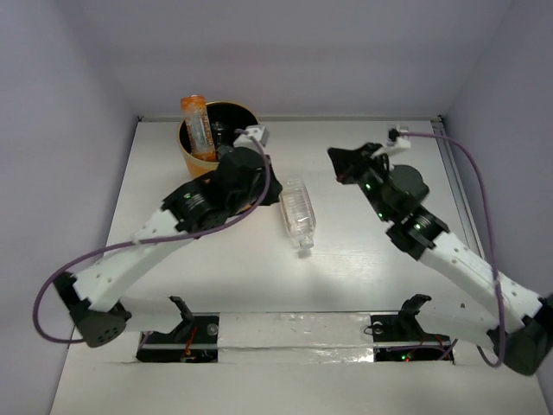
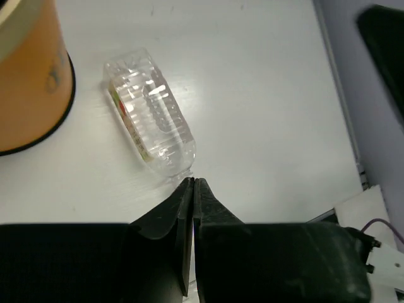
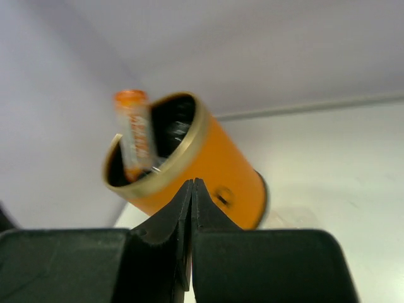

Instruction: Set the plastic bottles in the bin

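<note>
The orange-yellow bin stands at the back left. An orange bottle leans upright inside it, its cap above the rim, beside a clear item I cannot make out. A larger clear ribbed bottle lies on its side mid-table, neck toward me. My left gripper is shut and empty between the bin and this bottle. In the left wrist view its tips are just short of the bottle's neck, with the bin at the left. My right gripper is shut and empty, pointing at the bin and orange bottle.
White walls close the table at the back and both sides. A metal rail runs along the right edge. A shiny taped strip with two arm mounts lies at the near edge. The right arm shows dark in the left wrist view.
</note>
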### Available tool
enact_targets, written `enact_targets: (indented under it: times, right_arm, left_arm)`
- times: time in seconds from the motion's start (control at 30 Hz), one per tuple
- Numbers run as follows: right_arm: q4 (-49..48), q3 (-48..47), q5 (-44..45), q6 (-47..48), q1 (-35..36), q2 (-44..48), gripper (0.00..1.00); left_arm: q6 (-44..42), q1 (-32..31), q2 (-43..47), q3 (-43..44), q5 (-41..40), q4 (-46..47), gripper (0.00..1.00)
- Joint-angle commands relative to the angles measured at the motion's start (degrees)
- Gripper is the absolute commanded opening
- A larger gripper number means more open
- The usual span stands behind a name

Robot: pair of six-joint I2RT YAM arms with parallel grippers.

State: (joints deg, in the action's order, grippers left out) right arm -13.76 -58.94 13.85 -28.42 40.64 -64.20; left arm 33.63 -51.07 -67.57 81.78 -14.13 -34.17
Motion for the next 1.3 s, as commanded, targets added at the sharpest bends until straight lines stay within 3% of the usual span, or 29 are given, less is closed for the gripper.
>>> enact_targets:
  times: [0.0,0.13,0.23,0.27,0.33,0.37,0.43,0.57,0.73,1.03,1.27]
  right_arm:
    - [13.8,9.9,3.9,-5.7,-1.6,9.7,0.0]
    - [27.6,15.6,7.1,-12.9,-5.3,19.8,0.02]
    - [32.6,17.6,6.4,-12.8,-5.9,25.7,0.16]
    - [34.0,17.5,6.3,-12.3,-5.9,27.8,0.31]
    - [38.6,16.9,6.6,-11.4,-5.9,29.6,0.51]
    - [40.1,16.6,6.6,-11.1,-5.9,30.5,0.68]
    - [42.4,16.8,5.8,-10.2,-5.9,33.5,0.86]
    - [44.6,18.0,2.7,-9.8,-5.9,37.7,0.99]
    - [45.3,19.7,-4.0,-8.8,-5.9,41.5,1.0]
    - [43.7,19.6,-11.6,-5.5,-5.9,42.8,1.0]
    - [42.5,20.0,-13.3,-4.1,-5.9,42.8,1.0]
  left_arm:
    - [1.4,-1.4,-4.6,0.3,4.8,5.5,0.0]
    - [2.0,-2.5,-13.2,3.3,2.2,5.5,0.0]
    - [2.8,-2.5,-20.7,6.6,-0.7,2.9,0.27]
    - [3.2,-2.5,-24.3,7.5,-1.7,2.2,0.44]
    - [4.0,-2.5,-27.3,9.2,-4.0,-0.1,0.59]
    - [5.0,-2.5,-30.3,10.8,-4.6,-0.8,0.71]
    - [6.7,-2.5,-34.4,14.0,-5.6,-3.2,0.81]
    - [11.2,-2.5,-39.6,18.8,-6.5,-6.3,0.91]
    - [17.0,-1.9,-44.8,23.9,-8.4,-12.0,0.95]
    - [19.5,-1.9,-52.0,34.5,-13.8,-22.4,0.99]
    - [20.5,-0.1,-51.4,31.5,-14.3,-23.2,0.99]
